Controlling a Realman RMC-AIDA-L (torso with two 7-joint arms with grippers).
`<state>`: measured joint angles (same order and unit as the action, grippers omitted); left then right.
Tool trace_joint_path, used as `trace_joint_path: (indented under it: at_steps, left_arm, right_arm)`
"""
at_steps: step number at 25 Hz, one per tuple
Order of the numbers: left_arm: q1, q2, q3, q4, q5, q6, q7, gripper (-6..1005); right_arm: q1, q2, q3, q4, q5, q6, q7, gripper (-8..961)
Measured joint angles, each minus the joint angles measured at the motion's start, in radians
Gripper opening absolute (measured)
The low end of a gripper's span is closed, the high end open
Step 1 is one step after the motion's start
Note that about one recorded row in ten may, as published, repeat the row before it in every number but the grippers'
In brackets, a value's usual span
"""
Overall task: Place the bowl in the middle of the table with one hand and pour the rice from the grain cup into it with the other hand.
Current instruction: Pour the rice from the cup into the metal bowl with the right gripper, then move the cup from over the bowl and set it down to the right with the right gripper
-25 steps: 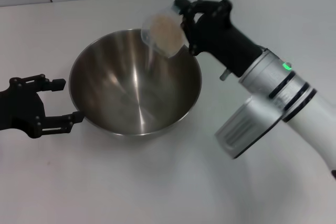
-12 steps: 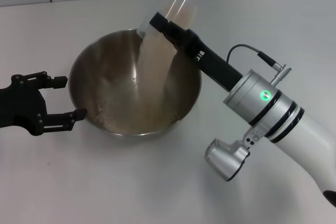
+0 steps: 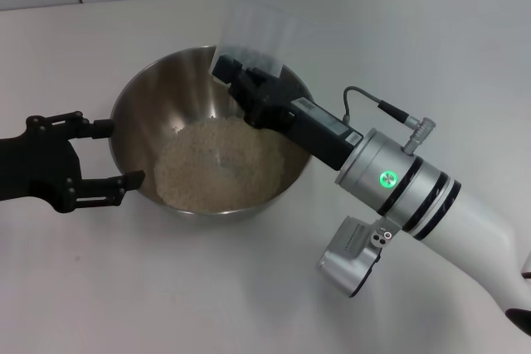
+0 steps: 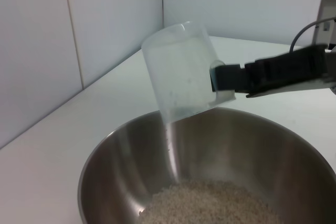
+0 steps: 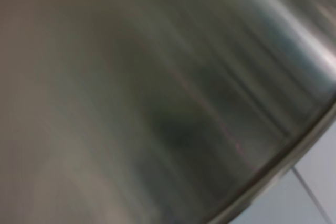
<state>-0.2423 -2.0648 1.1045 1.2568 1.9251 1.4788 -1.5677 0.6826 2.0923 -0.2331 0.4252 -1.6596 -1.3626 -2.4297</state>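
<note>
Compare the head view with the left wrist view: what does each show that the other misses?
Head only: the black left gripper, jaws open and straddling the bowl's rim, and the silver-white right arm. Left wrist only: the corner of the white wall panels behind. Both: the upturned translucent plastic grain cup, emptied and held by the right gripper above the large stainless-steel bowl, with the off-white rice inside.

It looked like a bare test lab rather than a kitchen: a plain white table (image 3: 249,288) stood against blank pale wall panels (image 4: 79,40), with nothing homely around.
</note>
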Motion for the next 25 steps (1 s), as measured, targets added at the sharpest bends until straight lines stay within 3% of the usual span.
trace_joint_path:
  at_steps: [4,8,17,22,25]
  left_arm:
    - [-0.002,0.000,0.000,0.000,0.000,0.000,-0.001,827]
    - [-0.008,0.000,0.000,-0.002,0.000,0.000,-0.001,827]
    - [-0.010,0.000,0.000,-0.002,0.000,0.000,-0.002,827]
    - [-0.008,-0.001,0.000,-0.002,0.000,-0.002,-0.002,827]
    - [-0.005,-0.001,0.000,0.002,0.000,-0.002,-0.002,827]
  right_arm:
    - [-0.011,0.000,0.076,0.008,-0.077,0.003,-0.025,52]
    - [-0.029,0.000,0.170,0.070,-0.089,0.009,0.148,56]
    - [-0.094,-0.007,0.345,0.180,-0.090,-0.036,1.039,66]
    - [-0.114,-0.009,0.368,0.071,-0.089,-0.125,1.806,71]
    - [-0.126,-0.008,0.395,-0.018,-0.086,-0.138,2.121,74]
